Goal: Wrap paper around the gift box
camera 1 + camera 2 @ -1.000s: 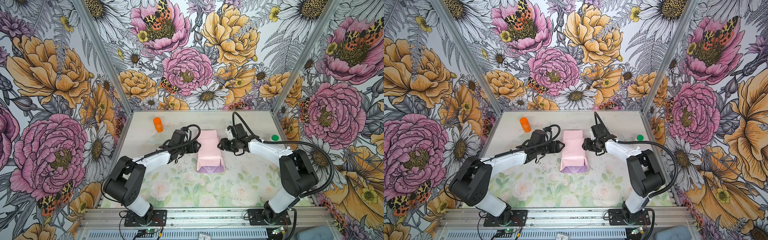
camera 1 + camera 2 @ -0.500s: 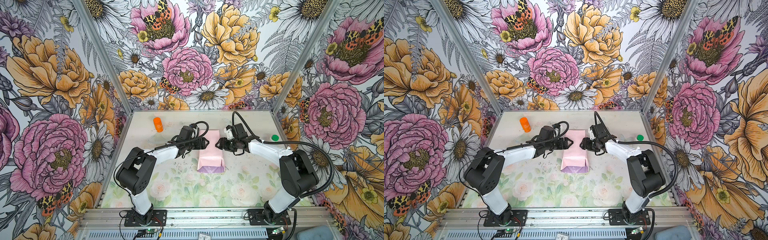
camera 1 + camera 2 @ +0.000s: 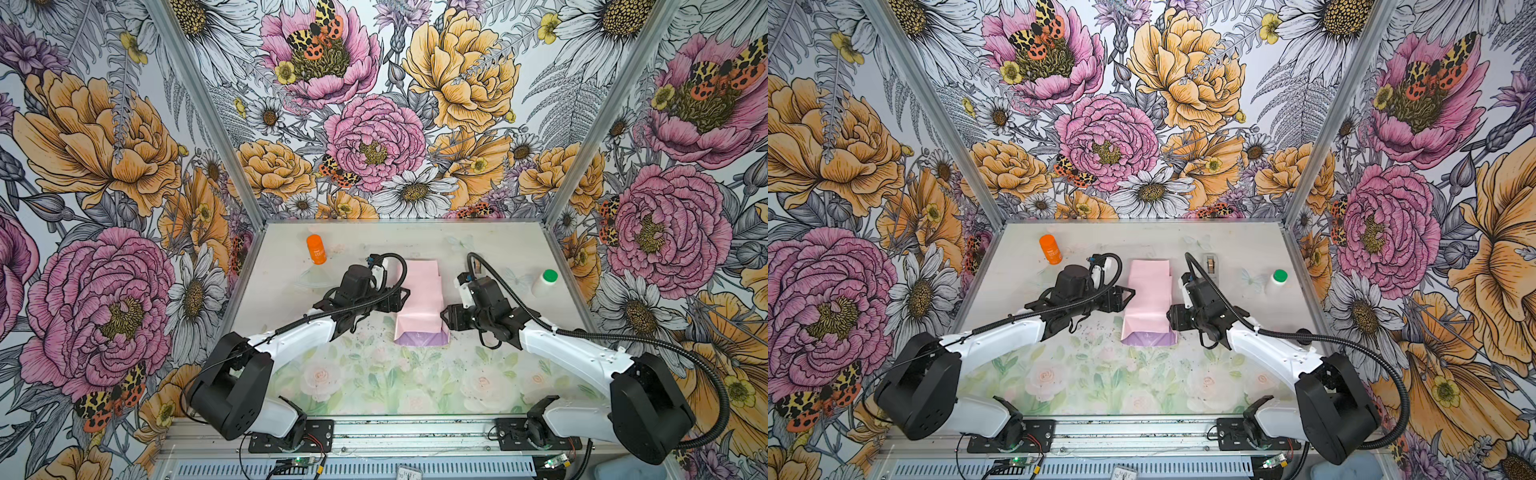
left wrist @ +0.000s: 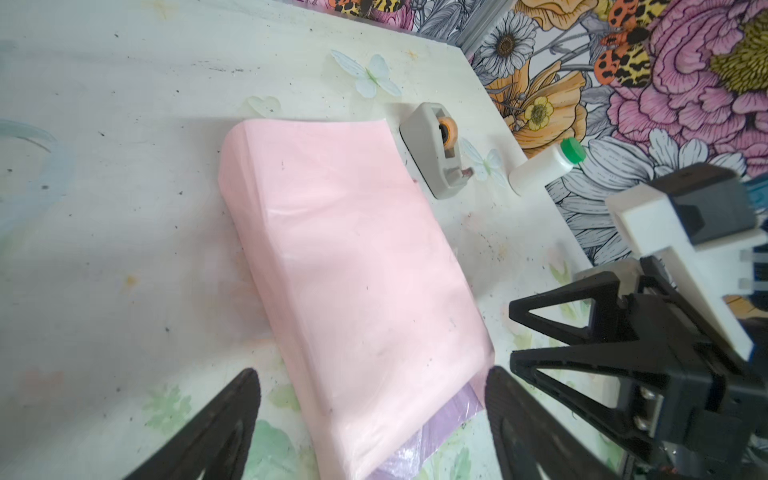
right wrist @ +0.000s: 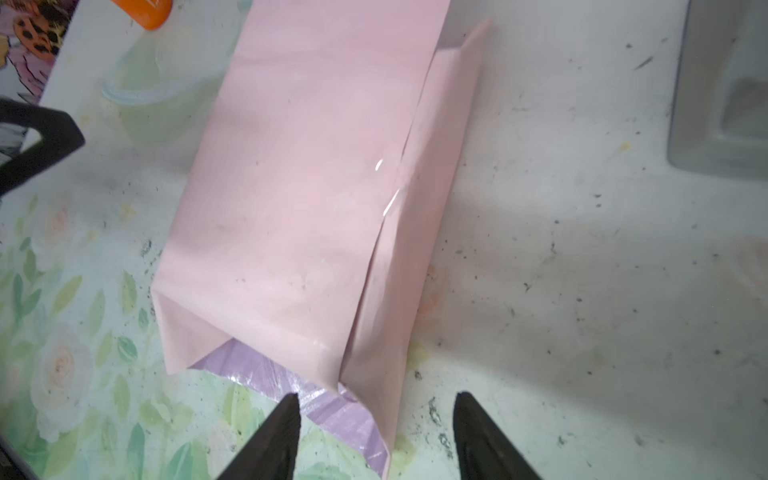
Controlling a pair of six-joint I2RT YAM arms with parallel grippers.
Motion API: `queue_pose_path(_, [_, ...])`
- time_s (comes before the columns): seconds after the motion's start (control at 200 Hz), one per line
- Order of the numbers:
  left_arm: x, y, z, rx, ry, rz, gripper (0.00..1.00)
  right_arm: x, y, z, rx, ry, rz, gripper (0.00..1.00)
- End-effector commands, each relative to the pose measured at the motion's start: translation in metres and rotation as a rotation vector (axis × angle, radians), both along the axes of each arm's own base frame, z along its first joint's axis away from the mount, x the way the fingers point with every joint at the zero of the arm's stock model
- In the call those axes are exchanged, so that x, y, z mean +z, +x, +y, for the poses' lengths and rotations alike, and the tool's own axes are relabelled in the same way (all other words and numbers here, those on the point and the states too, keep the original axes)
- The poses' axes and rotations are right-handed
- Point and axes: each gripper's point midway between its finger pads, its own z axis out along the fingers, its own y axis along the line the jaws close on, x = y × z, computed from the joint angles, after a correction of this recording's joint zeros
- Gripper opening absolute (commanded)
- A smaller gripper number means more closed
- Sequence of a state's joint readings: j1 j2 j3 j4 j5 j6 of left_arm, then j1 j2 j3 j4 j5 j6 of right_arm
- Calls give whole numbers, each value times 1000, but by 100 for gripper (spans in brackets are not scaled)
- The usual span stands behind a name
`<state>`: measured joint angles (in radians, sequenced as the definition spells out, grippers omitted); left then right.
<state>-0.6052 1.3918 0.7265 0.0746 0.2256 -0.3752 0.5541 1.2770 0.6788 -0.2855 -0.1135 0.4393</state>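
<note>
The paper [image 3: 419, 303] lies mid-bench [image 3: 374, 374], folded into a long pink sleeve with a lilac flap poking out at its near end. Left end effector [image 3: 400, 298] sits at the sleeve's left edge, jaws spread wide and gripping nothing. Right end effector [image 3: 448, 318] is just beside the near right corner, jaws partly apart and also empty.

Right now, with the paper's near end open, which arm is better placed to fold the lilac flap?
Right, probably. The right gripper sits open at the near corner of the paper, with the lilac flap just ahead of its fingertips. The left gripper, also open, flanks it mid-length, farther from that end.
</note>
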Motion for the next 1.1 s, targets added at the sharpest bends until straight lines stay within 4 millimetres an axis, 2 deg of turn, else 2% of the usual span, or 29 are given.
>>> queue_pose_path(0.0, [-9,-16,4,-12,38,-60,84,1,4,-4,-7,-52,-96,60])
queue_pose_path(0.12, [-26,-30,9,-2,55,-60,81,-11,4,-9,-32,-91,-105,59])
queue_pose_path(0.22, [-40,-36,10,11,65,-47,74,-15,9,-5,-35,-79,-119,57])
queue_pose_path(0.445, [-64,-36,8,52,88,3,69,-22,16,14,-9,-20,-122,53])
queue_pose_path(0.64, [-83,-35,8,86,124,39,64,-30,21,21,-10,-20,-114,48])
queue_pose_path(0.786, [-87,-33,8,117,131,30,56,-34,23,22,-20,-36,-117,44])
queue_pose_path(1.096, [-89,-29,-2,145,127,9,49,-42,24,21,-68,-48,-115,33])
